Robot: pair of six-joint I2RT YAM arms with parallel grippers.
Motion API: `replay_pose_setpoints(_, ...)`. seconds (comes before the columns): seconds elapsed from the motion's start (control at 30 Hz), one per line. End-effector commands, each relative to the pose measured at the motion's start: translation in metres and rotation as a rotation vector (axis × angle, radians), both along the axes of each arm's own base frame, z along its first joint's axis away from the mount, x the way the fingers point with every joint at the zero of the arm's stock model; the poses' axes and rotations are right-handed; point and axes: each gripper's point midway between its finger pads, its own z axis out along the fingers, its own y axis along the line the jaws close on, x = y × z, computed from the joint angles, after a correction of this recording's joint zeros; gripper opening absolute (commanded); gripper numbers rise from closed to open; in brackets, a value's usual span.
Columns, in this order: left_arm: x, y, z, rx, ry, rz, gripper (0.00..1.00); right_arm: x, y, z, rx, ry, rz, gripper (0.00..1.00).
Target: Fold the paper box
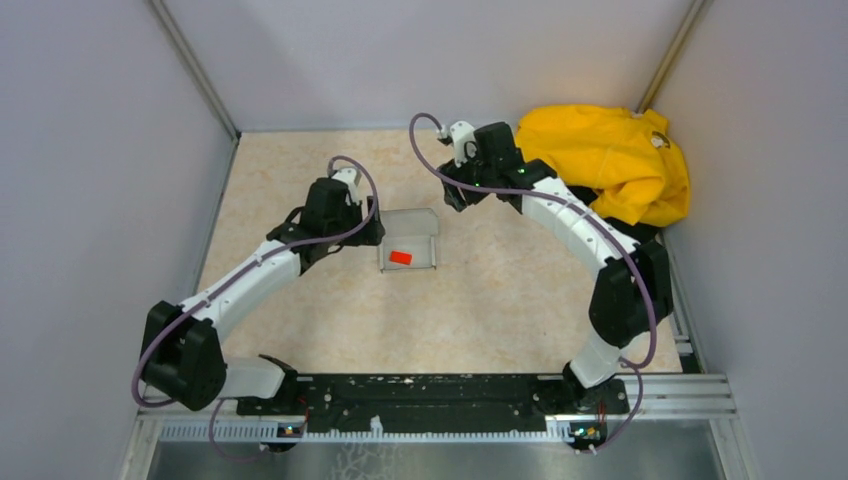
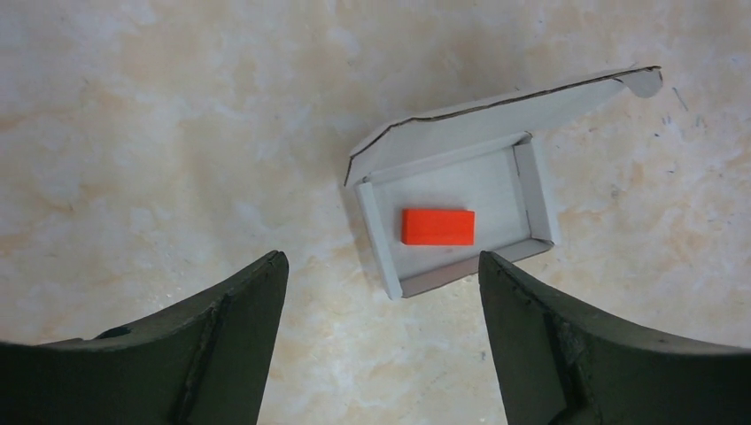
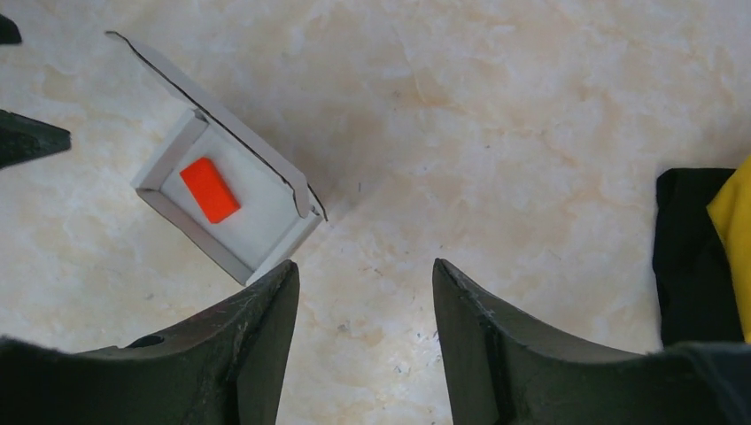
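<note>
A flat tabletop of beige stone-patterned laminate (image 1: 500, 300), mottled and matt, fills the floor of the grey-walled cell. At its far right corner lies a crumpled bright yellow fabric garment (image 1: 610, 160), soft and bunched in folds.

The left gripper (image 2: 383, 261), with dark, curved, blunt-tipped fingers (image 2: 239, 328), is released: its jaws stand wide apart with only table between them. The right gripper (image 3: 365, 266), of the same dark moulded shape, is likewise unclenched and grasps nothing.

The pale grey-white thin cardboard paper box (image 2: 505, 199) sits on the table near the middle, between the two grippers, just beyond the left fingertips and touching neither. It forms a shallow rectangular tray with low folded walls; its lid flap (image 2: 496, 106) stands tilted up along the far side, a rounded tab at one corner.

Inside on the tray floor lies a small smooth red-orange rectangular block (image 2: 437, 227)
</note>
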Motion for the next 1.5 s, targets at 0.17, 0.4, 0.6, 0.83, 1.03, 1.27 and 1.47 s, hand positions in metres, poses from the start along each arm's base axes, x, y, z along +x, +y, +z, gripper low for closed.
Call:
replay_pose_setpoints(0.17,0.046,0.013,0.034,0.207,-0.254,-0.043,0.81,0.012,0.017,-0.010,-0.065,-0.085,0.160,0.53)
replay_pose_setpoints(0.4,0.052,0.006,0.028,0.280,-0.275,-0.160,0.82,-0.008,0.037,-0.030,-0.117,-0.067,0.295,0.50)
replay_pose_setpoints(0.6,0.050,0.003,0.026,0.313,-0.272,-0.226,0.83,-0.022,0.052,-0.047,-0.172,-0.049,0.349,0.48)
replay_pose_setpoints(0.83,0.053,-0.005,0.020,0.316,-0.248,-0.281,0.74,-0.011,0.057,-0.050,-0.187,-0.059,0.311,0.40)
replay_pose_setpoints(1.03,0.054,-0.007,0.016,0.299,-0.235,-0.316,0.65,-0.002,0.059,-0.051,-0.193,-0.068,0.285,0.36)
replay_pose_setpoints(1.27,0.054,-0.006,0.024,0.245,-0.256,-0.348,0.63,0.001,0.069,-0.058,-0.172,-0.043,0.313,0.24)
replay_pose_setpoints(1.47,0.053,-0.001,0.030,0.168,-0.286,-0.356,0.69,0.001,0.073,-0.059,-0.144,-0.034,0.317,0.24)
